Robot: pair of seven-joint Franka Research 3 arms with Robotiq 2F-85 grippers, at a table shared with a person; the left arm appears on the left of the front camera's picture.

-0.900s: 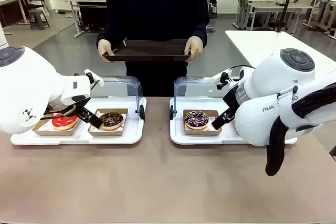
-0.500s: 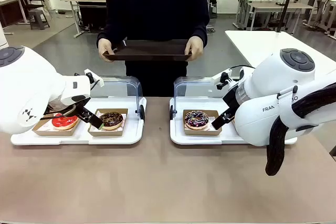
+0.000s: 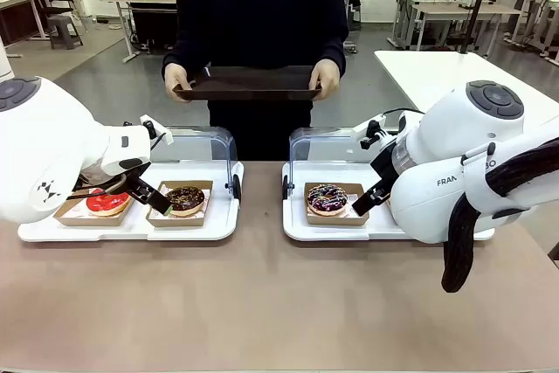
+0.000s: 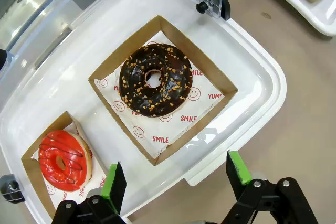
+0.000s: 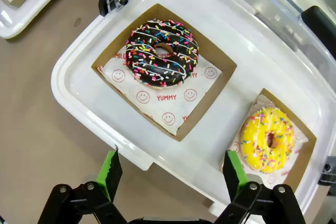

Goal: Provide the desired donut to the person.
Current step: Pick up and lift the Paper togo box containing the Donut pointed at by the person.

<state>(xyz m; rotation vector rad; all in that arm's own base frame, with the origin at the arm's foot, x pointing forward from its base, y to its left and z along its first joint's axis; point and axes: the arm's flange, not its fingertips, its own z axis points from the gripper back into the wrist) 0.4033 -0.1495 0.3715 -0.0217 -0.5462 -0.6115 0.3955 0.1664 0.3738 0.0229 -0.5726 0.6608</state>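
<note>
Brown surface (image 3: 262,303) lies nearest in my front feed, carrying two white trays side by side. My left gripper (image 4: 176,171) hovers over the near rim of the left tray (image 4: 252,61), its green-padded fingers (image 4: 114,182) spread wide with nothing between them. Just beyond them in my left wrist feed, a chocolate donut with nut crumbs (image 4: 155,80) lies on smiley-printed paper in an open cardboard box (image 4: 218,95). A red-iced donut (image 4: 63,160) lies in a second box beside it on the same tray. From the front, those fingers hang low between the two boxes.

My right gripper (image 5: 171,163) hangs over the near edge of the right tray (image 5: 68,77), its fingers equally wide apart and empty. Past them a chocolate donut with coloured sprinkles (image 5: 163,53) sits in its own box, and a yellow-iced donut (image 5: 269,140) lies in another box farther along that tray. All four donuts rest in their boxes, and neither gripper touches any of them.

Behind the trays, the left lid (image 3: 205,141) and the right lid (image 3: 319,141), both clear plastic, stand raised. At the far side the person (image 3: 262,24) stands facing me, holding a dark serving tray (image 3: 249,85) level by both ends, above and beyond the gap between the two white trays.
</note>
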